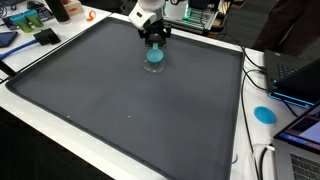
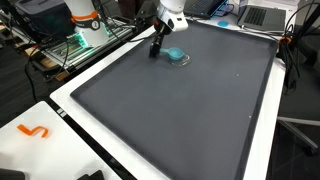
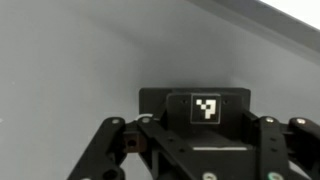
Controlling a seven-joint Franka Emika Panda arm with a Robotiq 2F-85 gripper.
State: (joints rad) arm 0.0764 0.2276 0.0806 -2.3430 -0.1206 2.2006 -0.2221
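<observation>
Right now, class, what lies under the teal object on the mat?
The teal object sits on a clear round dish on the dark grey mat. The patch directly beneath it is covered by the dish, whose rim can be seen.

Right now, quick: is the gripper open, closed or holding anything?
Gripper: jaws look part-closed, holding a black block with a patterned tag; the teal object is right at its tips.

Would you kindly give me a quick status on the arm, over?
Pincer part-closed, low over the dark mat. Teal round object right by its tips. Black block with a patterned tag seen between them.
</observation>
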